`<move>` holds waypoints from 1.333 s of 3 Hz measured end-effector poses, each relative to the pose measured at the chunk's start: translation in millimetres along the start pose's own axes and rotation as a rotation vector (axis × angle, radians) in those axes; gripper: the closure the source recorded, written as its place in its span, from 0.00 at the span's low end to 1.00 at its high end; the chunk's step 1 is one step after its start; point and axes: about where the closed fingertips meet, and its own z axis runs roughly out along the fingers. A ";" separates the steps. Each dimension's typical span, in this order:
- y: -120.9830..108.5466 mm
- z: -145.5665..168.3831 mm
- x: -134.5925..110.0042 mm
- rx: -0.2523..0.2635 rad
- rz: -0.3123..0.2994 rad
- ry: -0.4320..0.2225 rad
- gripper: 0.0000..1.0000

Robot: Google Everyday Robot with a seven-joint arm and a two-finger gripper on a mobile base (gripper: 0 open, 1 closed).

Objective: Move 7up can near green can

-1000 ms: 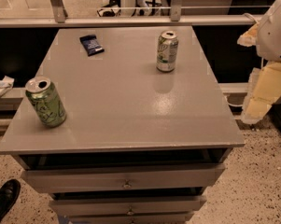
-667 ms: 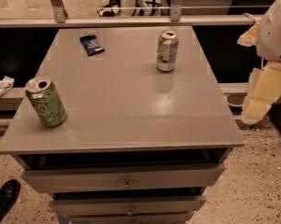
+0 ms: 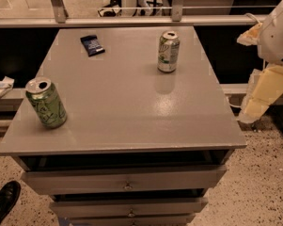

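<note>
Starting to move — gripper [image 3: 252,113] (cream) right of table [image 3: 131,121]

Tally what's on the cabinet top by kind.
Soda cans: 2, the 7up can and the green can
Packets: 1, the dark blue packet
Total: 3
Not counted: the gripper, which hangs beyond the right edge of the cabinet top.

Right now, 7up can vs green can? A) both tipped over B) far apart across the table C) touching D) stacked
B: the 7up can stands back right and the green can front left. The gripper is off the right side of the table, away from both.
</note>
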 end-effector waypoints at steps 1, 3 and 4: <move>-19.9 22.9 -0.9 0.042 0.006 -0.111 0.00; -90.2 69.9 -39.1 0.142 0.063 -0.409 0.00; -123.6 90.8 -72.8 0.144 0.120 -0.562 0.00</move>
